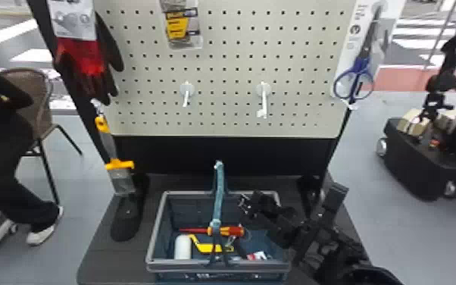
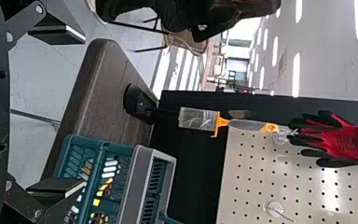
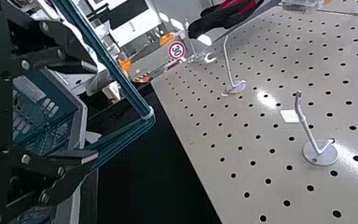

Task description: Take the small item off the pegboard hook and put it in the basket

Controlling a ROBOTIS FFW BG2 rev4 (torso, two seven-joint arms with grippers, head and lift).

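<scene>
Right gripper (image 3: 96, 112), spread and empty by the basket (image 1: 157, 227), could snag the raised handle (image 1: 219, 189) if swung inward

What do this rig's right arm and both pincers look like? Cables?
Right arm: black, chunky, angular, jointed segments. Left pincer and right pincer: both black, each with two flat, blocky fingers on angled links, round silvery bolt heads at the pivots. Cables: can't make any out for certain.
</scene>
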